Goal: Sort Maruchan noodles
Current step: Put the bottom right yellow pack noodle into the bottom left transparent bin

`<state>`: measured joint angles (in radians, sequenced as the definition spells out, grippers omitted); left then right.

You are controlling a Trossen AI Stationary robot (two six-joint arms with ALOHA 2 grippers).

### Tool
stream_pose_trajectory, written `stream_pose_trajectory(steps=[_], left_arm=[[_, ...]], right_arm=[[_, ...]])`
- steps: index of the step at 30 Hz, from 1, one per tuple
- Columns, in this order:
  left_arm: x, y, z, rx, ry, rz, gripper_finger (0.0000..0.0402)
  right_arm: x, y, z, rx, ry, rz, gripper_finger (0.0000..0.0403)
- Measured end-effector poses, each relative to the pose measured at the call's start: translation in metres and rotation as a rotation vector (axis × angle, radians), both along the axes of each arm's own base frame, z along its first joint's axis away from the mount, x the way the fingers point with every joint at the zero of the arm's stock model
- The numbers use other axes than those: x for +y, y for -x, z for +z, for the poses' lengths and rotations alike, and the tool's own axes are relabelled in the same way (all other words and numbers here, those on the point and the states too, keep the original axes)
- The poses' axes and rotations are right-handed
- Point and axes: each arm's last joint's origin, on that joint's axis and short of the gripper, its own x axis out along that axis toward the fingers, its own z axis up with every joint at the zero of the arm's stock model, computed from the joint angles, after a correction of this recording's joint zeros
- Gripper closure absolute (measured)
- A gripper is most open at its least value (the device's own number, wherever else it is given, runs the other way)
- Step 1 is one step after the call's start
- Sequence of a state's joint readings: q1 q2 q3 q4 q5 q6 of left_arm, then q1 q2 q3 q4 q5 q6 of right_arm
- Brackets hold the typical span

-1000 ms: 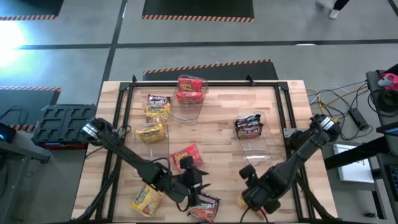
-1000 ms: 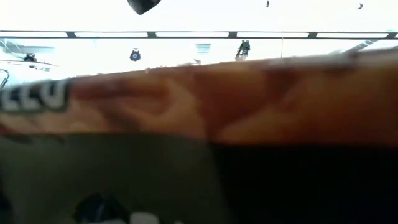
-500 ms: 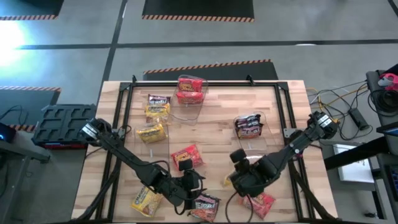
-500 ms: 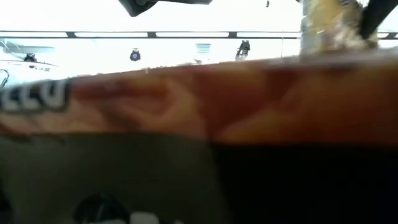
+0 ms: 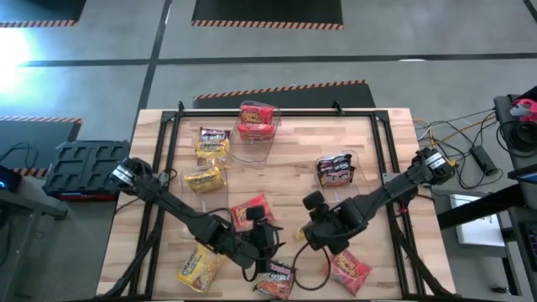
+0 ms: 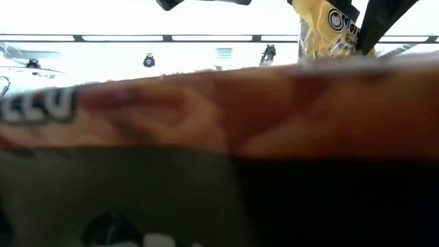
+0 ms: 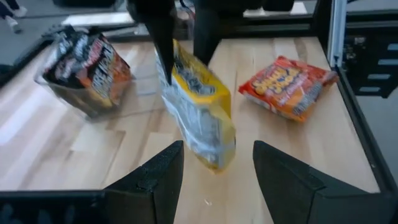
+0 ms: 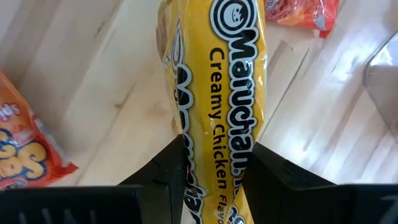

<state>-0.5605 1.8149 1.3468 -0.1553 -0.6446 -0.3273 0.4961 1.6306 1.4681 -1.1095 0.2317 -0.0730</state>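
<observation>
My right gripper is shut on a yellow Maruchan noodles packet, which hangs over the near middle of the table. The packet also shows in the left wrist view and at the top of the low view. My left gripper stands open just left of it, its fingers on either side of the packet's lower end without touching it. Other packets lie flat on the table: a red one, a red one, a yellow one and a dark one. My right gripper pinches the yellow packet's upper end between its two fingers, which come from above and slant down. The packet hangs below them, tilted, and its lower end is clear of the table.
A clear bin with red packets stands at the far middle. Another bin holds dark packets at the right. Yellow packets lie at the far left. A packet right in front of the low camera blocks most of its view.
My right gripper has carried the yellow packet from the near right of the table toward the left, up to my left gripper, turning as it went. The packet hangs clear of the table. A red packet that it stood over now lies uncovered at the near right.
</observation>
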Motion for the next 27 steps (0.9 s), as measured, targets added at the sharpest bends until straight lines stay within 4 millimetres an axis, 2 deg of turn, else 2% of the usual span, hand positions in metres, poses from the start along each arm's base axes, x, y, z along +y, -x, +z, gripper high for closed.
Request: stream_pose_trajectory(steps=[5, 10, 19, 27], left_arm=[[0.009, -0.004, 0.001, -0.012, -0.037, 0.062, 0.0225], [0.028, -0.011, 0.000, 0.000, -0.051, 0.127, 0.0225], [0.047, -0.012, -0.002, 0.044, -0.042, 0.210, 0.0225], [0.055, -0.012, -0.018, -0.040, -0.045, 0.236, 0.0225]], right_arm=[[-0.009, -0.004, 0.000, 0.004, 0.027, 0.037, 0.0287], [-0.020, -0.010, 0.000, -0.002, 0.083, 0.068, 0.0287], [-0.043, -0.014, 0.000, 0.025, 0.118, -0.030, 0.0287], [-0.055, -0.023, -0.002, 0.001, 0.108, -0.077, 0.0287]])
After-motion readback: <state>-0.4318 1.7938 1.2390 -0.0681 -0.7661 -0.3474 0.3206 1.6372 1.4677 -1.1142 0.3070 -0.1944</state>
